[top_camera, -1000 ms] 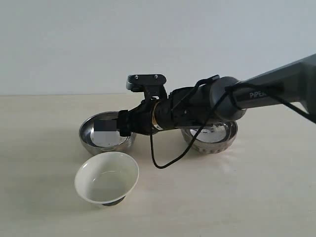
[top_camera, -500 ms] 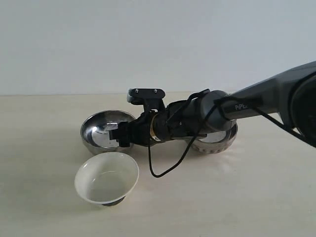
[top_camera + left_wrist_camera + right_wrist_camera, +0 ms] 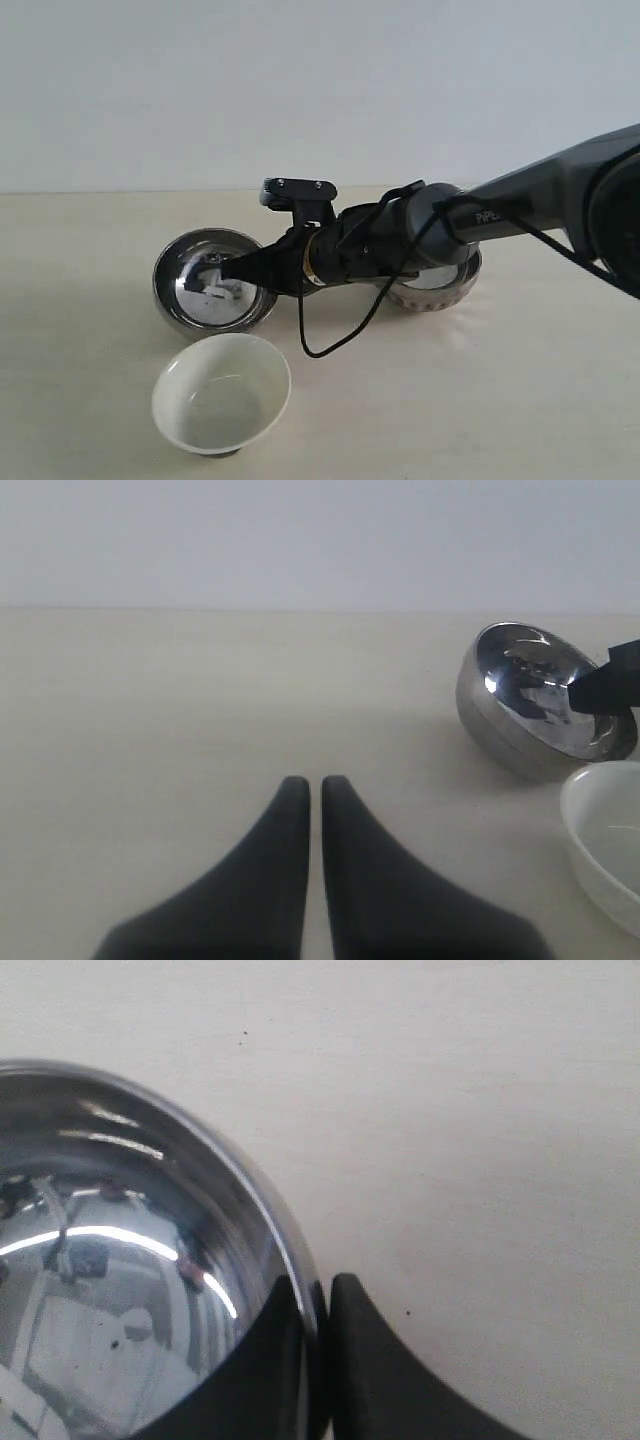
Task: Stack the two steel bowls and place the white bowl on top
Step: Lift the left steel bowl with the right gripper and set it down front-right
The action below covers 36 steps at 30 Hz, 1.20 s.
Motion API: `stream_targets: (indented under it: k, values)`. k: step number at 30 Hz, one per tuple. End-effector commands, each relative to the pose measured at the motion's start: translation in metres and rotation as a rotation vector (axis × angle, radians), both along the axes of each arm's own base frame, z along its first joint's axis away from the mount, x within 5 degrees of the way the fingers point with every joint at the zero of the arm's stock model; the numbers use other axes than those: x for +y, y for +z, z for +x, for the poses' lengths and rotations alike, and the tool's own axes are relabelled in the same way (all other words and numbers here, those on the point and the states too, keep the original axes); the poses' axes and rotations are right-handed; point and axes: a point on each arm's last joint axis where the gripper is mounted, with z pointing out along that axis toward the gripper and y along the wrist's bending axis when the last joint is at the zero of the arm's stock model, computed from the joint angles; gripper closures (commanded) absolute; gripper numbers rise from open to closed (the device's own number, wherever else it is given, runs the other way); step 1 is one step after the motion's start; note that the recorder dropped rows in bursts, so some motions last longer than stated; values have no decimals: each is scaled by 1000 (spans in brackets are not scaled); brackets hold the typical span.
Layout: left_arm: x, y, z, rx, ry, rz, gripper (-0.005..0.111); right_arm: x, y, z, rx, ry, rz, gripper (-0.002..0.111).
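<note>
Now we pinch the rim of the tilted steel bowl (image 3: pixel 190 300) in our narrowed right gripper (image 3: pixel 318 1288), likely to stack it.

The right gripper (image 3: pixel 232 272) is closed on the right-hand rim of a tilted steel bowl (image 3: pixel 190 300), whose opening is turned toward the camera. The dark arm (image 3: pixel 520 200) is extended low across the pale bench (image 3: pixel 520 400) from the right of the view. A second steel bowl (image 3: pixel 440 290) is set upright behind the arm and partly hidden by it. A white bowl (image 3: pixel 220 400) is located just in front of the tilted steel bowl.
</note>
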Motion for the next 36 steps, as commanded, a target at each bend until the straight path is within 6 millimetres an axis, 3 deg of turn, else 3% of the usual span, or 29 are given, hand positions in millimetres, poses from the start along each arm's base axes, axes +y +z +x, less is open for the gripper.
stream_targets:
  k: [1, 6, 13, 19, 25, 31, 36]
  values:
    - [0, 0, 0, -7, -3, -5, 103, 2, 8, 5, -20, -6, 19, 108]
    - [0, 0, 0, -7, -3, -5, 103, 7, 22, 8, -43, 10, 70, 108]
    - [0, 0, 0, -7, -3, -5, 103, 5, 67, 4, -140, 37, 93, 108]
    - [0, 0, 0, -7, -3, -5, 103, -17, 116, -7, -203, -71, 65, 108]
    - [0, 0, 0, -7, -3, -5, 103, -50, 149, -29, -282, -139, -67, 108]
    - [0, 0, 0, -7, -3, -5, 103, -86, 164, -51, -269, -215, -286, 108]
    - [0, 0, 0, -7, -3, -5, 103, -97, 156, -68, -106, -114, -490, 108]
